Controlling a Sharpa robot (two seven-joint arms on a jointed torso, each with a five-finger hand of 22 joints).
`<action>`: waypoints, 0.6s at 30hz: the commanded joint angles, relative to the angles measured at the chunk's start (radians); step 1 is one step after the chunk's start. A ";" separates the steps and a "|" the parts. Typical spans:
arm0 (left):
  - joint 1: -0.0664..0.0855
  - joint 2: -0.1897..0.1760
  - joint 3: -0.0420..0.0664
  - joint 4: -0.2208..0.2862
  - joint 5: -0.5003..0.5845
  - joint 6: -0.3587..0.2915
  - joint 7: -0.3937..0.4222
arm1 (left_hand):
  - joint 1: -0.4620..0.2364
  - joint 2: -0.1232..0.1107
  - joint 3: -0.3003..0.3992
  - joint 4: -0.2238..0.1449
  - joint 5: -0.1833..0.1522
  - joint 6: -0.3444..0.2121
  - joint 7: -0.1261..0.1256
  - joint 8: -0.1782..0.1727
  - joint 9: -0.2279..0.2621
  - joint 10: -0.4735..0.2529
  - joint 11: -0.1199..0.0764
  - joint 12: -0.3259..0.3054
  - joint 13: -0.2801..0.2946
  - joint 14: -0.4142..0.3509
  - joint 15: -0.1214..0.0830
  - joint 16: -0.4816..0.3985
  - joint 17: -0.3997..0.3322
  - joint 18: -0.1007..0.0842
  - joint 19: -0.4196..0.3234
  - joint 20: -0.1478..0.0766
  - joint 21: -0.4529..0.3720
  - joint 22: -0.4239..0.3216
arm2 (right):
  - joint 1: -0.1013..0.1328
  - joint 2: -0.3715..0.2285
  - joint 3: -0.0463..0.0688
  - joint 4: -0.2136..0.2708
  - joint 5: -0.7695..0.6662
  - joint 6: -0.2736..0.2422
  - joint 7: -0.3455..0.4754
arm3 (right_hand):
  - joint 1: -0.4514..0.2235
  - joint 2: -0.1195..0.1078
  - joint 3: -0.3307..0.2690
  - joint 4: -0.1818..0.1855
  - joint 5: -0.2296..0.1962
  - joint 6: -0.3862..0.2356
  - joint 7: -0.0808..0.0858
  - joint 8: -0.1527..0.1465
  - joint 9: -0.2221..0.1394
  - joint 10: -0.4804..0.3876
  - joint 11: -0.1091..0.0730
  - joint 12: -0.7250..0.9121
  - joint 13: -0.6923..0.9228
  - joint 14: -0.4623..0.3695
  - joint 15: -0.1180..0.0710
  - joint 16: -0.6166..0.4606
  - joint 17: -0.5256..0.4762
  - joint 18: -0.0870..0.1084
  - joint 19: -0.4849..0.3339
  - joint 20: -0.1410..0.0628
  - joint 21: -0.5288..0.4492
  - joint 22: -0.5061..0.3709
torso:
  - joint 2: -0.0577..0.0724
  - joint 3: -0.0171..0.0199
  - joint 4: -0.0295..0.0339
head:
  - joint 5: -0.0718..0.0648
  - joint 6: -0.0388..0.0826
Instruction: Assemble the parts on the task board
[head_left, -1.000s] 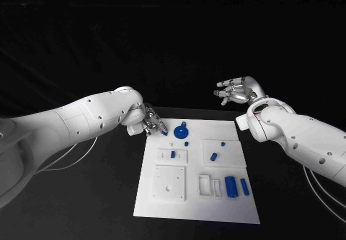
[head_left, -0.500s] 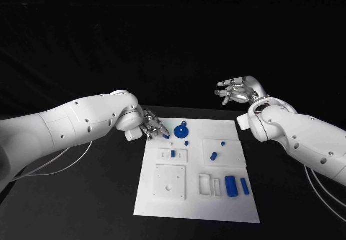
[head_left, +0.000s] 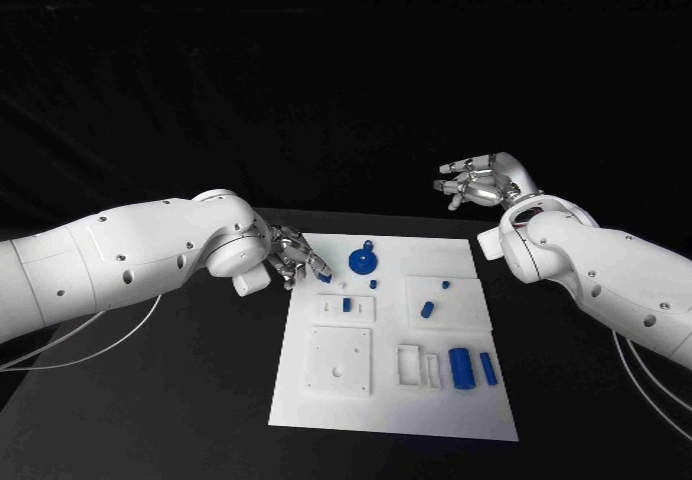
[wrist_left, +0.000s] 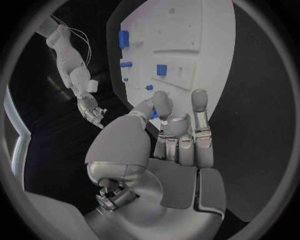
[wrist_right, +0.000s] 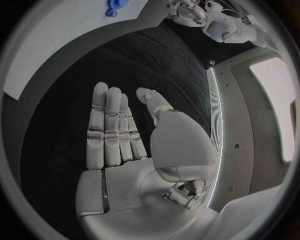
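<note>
**Black bench, white board, both hands at the far end**

On the dark bench (head_left: 173, 400), the left hand (head_left: 296, 258) hovers at the task board's (head_left: 389, 405) far left corner, pinching a small blue part (head_left: 320, 268) between thumb and fingertip. The right hand (head_left: 483, 183) is raised beyond the far right corner, fingers apart, holding nothing. A round blue part (head_left: 362, 264) lies near the far edge; a blue cylinder (head_left: 460, 369) lies in the near right section beside a white recess (head_left: 410, 366).

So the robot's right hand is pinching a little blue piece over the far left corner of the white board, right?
Not quite: it is the left hand that pinches the blue piece over that corner of the white board, as the head view shows. The right hand is raised and holds nothing.
</note>
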 joint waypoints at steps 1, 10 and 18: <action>0.001 -0.015 -0.002 0.034 -0.035 -0.086 0.028 | 0.000 -0.009 0.042 -0.037 0.020 0.029 -0.020 0.054 0.309 0.048 -0.007 0.008 -0.012 0.009 0.003 0.004 0.003 0.021 -0.002 0.007 0.005 0.019 | -0.004 -0.002 0.000 0.000 -0.003 0.013 0.004 | -0.007 -0.001 0.003 0.001 0.003 -0.003 0.007 -0.002 0.000 -0.008 -0.002 -0.001 0.000 -0.006 0.002 -0.005 -0.001 -0.012 -0.003 -0.001 0.004 -0.002 | -0.004 -0.0024 0.0017 | -0.001 -0.003; 0.001 -0.040 -0.039 0.089 -0.057 -0.104 0.013 | -0.008 -0.013 0.052 -0.044 0.035 0.035 -0.022 0.058 0.306 0.048 -0.008 0.028 -0.055 0.012 0.003 0.009 0.010 0.028 -0.005 0.014 0.016 0.019 | -0.012 -0.002 0.000 0.000 -0.003 0.013 0.003 | -0.006 -0.002 0.004 0.000 0.004 -0.002 0.007 -0.001 0.000 -0.008 -0.002 -0.001 0.000 -0.006 0.002 -0.005 -0.001 -0.012 -0.003 -0.001 0.004 -0.002 | -0.004 -0.0007 0.0023 | 0.003 -0.006; 0.000 -0.040 -0.056 0.105 -0.086 -0.106 -0.001 | -0.010 -0.012 0.053 -0.045 0.036 0.035 -0.022 0.058 0.306 0.048 -0.008 0.030 -0.061 0.012 0.004 0.009 0.010 0.029 -0.006 0.015 0.018 0.019 | -0.014 -0.002 0.000 0.000 -0.003 0.013 0.002 | -0.004 -0.002 0.004 -0.001 0.004 -0.002 0.007 -0.001 0.000 -0.008 -0.002 -0.001 0.000 -0.006 0.002 -0.005 -0.001 -0.012 -0.003 -0.001 0.005 -0.002 | -0.002 0.0003 0.0002 | 0.008 -0.003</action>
